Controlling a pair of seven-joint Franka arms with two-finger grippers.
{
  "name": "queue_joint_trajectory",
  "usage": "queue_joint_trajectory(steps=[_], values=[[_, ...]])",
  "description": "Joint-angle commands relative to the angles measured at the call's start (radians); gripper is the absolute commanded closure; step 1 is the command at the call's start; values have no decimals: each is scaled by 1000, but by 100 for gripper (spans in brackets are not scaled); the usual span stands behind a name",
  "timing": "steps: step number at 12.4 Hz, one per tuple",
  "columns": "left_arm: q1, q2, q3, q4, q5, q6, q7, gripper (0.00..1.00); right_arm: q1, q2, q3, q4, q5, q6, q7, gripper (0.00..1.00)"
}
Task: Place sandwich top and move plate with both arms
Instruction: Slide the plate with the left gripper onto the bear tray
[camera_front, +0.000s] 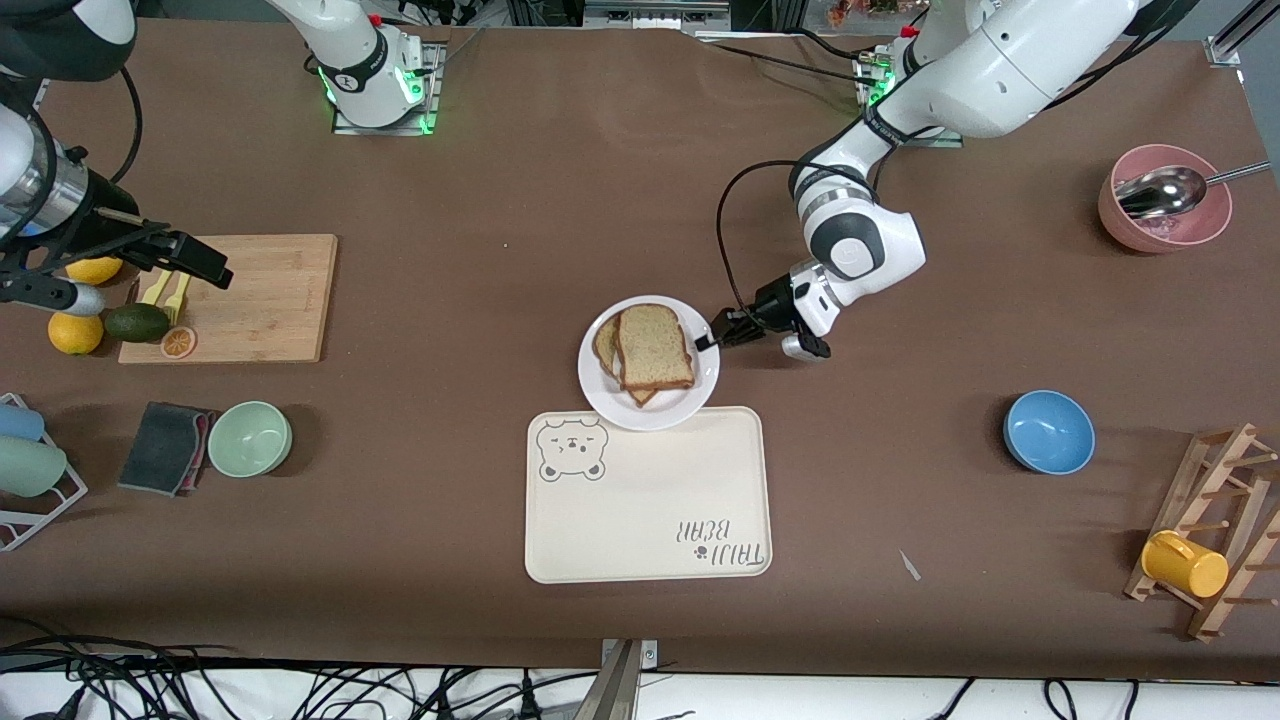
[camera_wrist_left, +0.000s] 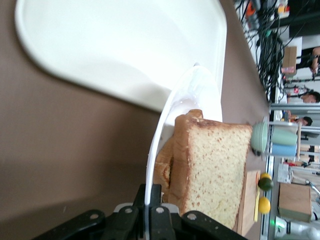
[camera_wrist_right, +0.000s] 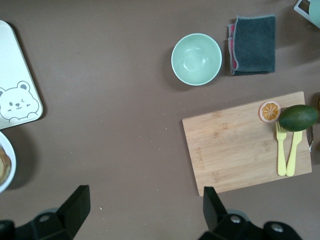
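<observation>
Jaws of my left gripper (camera_front: 708, 340) pinch the rim of the round glossy white plate (camera_front: 690, 405) at its edge toward my left arm's end. On it lies the light brown speckled sandwich top (camera_front: 653, 347), flat over another slice, its long axis running toward the cream bear-drawn tray (camera_front: 648, 520), whose edge the plate overlaps. My right gripper (camera_wrist_right: 145, 212) waits spread over the brown counter (camera_front: 500, 200) beside the wooden cutting board (camera_front: 260, 295).

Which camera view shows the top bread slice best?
The front view: the whole top bread slice lies flat on the plate, seen from above. The left wrist view shows it close but at a slant. The right wrist view shows only a sliver of bread.
</observation>
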Motion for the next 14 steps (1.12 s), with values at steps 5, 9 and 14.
queue_joint_trajectory(steps=[5,9,14], values=[[-114,157,96,358,-35,90,-41,100,-4,-34,3,16,5,-28,-25,0],[-262,246,257,540,-32,90,-147,100,-4,-34,1,56,3,-36,-28,0],[-309,268,264,543,-30,90,-151,100,-4,-34,-1,62,3,-50,-30,0]])
